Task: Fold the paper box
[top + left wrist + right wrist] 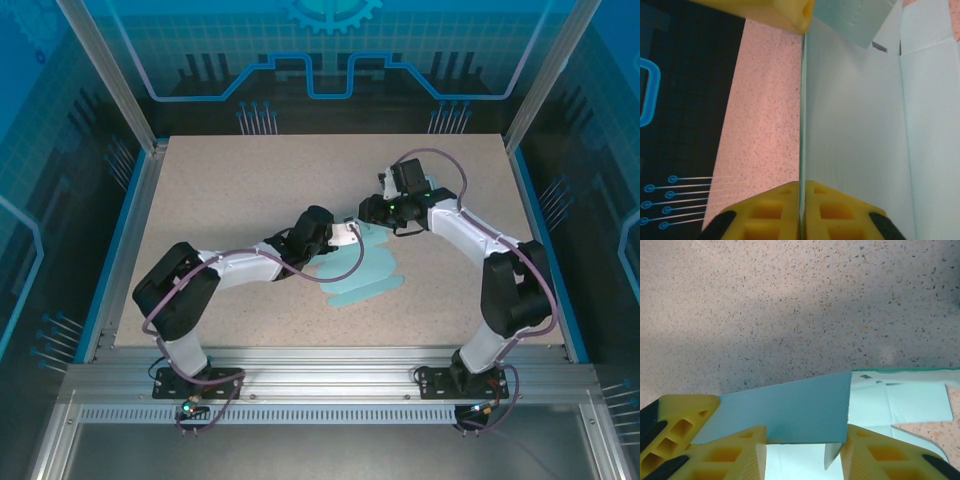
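Two hands: the left hand [345, 236] and the right hand [366, 212] meet close together over the middle of the speckled beige counter [240, 180], at the far end of the sheet.
Task's thing: a pale teal die-cut paper box [368, 278], mostly spread flat. It lies about midway between the counter's left and right edges, a little nearer the near edge than the far one.
Left hand's state: clenched on the paper box. The wrist view shows both yellow fingers [770, 215] pressed together with the thin edge of an upright panel [850, 130] caught between them.
Right hand's state: released, jaws standing apart, with a raised flap [790, 405] leaning at the fingertips. Nothing looks pinched there.
Weight: very light by the look of it; a careless nudge would probably slide the whole sheet across the counter.
Stiffness: thin card, stiff across a panel and meant to hinge at its scored lines. The upright panel stands straight without buckling.
Surface: smooth, and likely slippery against the pads, so a pinch set well in from the edge seems wiser than one at the very rim.
Fragility: likely to crease and tear easily. A hard squeeze, or a pull away from a score line, could leave a false fold.
Where to take hold: on a panel's free edge close to its fold line, one hand pinning while the other swings the flap.
Risk: folded flaps may spring open once let go.
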